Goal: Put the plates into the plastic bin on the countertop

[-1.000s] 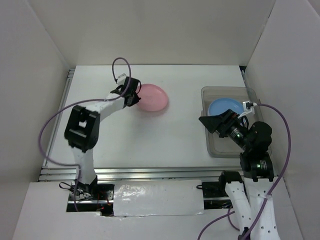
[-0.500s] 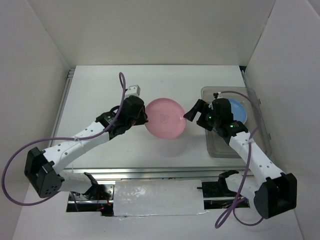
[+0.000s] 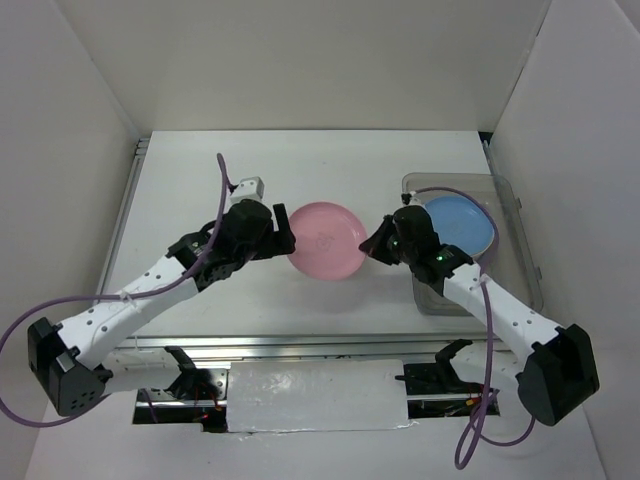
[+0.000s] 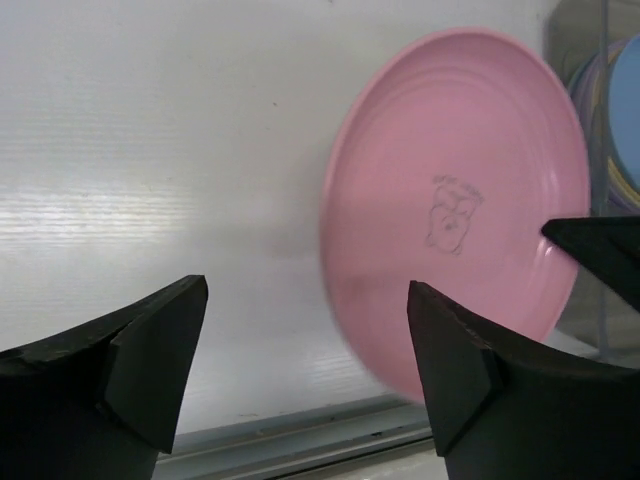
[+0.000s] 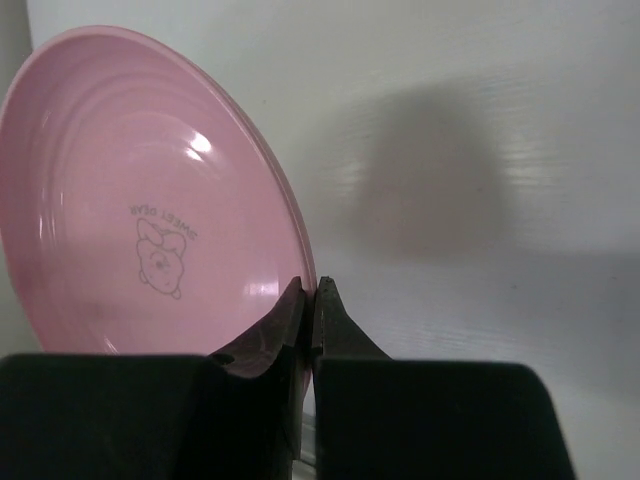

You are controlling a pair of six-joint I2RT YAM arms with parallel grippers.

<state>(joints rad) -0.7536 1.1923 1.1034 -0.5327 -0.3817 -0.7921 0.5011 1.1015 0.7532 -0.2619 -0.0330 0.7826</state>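
A pink plate (image 3: 325,240) with a small cartoon print hangs tilted over the middle of the countertop (image 3: 200,180). My right gripper (image 3: 375,243) is shut on its right rim; in the right wrist view both fingers pinch the edge of the pink plate (image 5: 150,200) at the gripper (image 5: 311,290). My left gripper (image 3: 283,232) stands open just left of the plate, not touching it; its own view shows the gripper (image 4: 305,300) spread wide with the pink plate (image 4: 460,200) beyond. A blue plate (image 3: 458,222) lies in the plastic bin (image 3: 517,205) at the right.
White walls enclose the countertop on the left, back and right. A metal rail (image 3: 300,345) runs along the front edge and another (image 3: 130,200) along the left side. Coloured rims of other plates (image 4: 590,120) show under the blue one in the bin.
My left gripper carried the pink plate from the back to the centre, then opened and let go. My right gripper came from over the bin and closed on the plate's right rim.
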